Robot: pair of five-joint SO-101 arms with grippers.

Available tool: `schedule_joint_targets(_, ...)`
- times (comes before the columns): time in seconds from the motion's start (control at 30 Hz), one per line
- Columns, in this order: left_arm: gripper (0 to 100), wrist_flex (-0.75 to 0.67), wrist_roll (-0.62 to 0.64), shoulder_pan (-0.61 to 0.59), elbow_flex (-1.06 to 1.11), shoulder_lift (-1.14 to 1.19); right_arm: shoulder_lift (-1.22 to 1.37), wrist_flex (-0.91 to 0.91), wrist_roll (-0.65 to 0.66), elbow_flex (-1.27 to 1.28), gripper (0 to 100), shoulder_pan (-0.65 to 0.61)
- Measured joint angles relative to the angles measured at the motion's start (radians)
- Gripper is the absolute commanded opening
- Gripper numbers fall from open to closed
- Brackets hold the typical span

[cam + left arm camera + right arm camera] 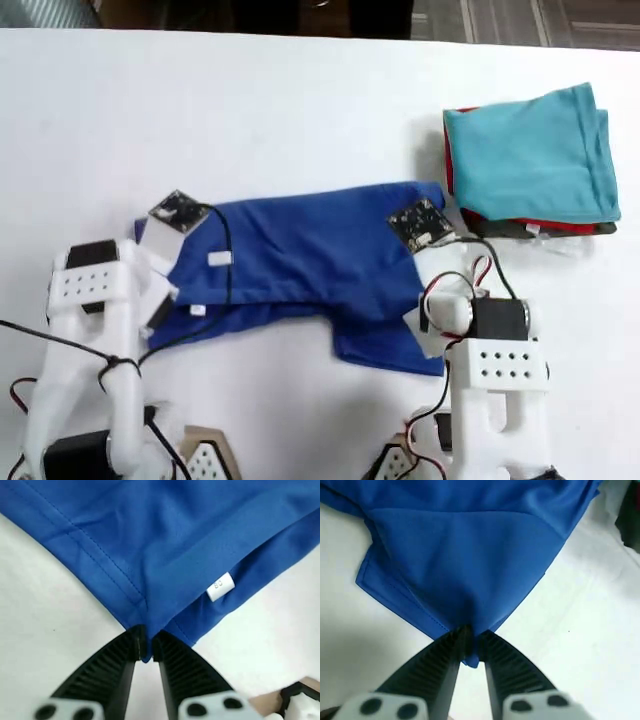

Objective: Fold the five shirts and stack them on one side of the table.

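Smooth blue shirt [300, 250] in ribbed left claw [146, 639], right claw [471, 639]

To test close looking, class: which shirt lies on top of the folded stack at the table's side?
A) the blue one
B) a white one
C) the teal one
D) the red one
C: the teal shirt lies uppermost, a red shirt peeking out beneath it, while the blue shirt lies apart.

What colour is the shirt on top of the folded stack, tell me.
The top shirt is teal, clearest in the high view.
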Motion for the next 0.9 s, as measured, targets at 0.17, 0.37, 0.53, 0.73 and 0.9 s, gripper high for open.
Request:
schedule_joint_targets(0.17, 3, 0.044, 0.002, 0.002, 0.000, 0.000, 0.000, 0.011, 0.000, -0.055, 2.0, 0.018)
schedule_joint_targets(0.37, 3, 0.081, 0.003, 0.002, 0.000, 0.000, 0.000, 0.054, 0.046, -0.098, 2.0, 0.035)
schedule_joint_targets(0.53, 3, 0.117, -0.032, 0.002, 0.000, -0.055, 0.000, 0.055, 0.072, -0.098, 2.0, 0.097)
schedule_joint_targets(0.73, 3, 0.098, -0.032, 0.002, 0.021, -0.103, 0.000, 0.055, 0.104, -0.054, 2.0, 0.103)
schedule_joint_targets(0.9, 3, 0.006, -0.041, 0.000, 0.137, -0.104, 0.000, 0.055, 0.104, -0.012, 2.0, 0.103)
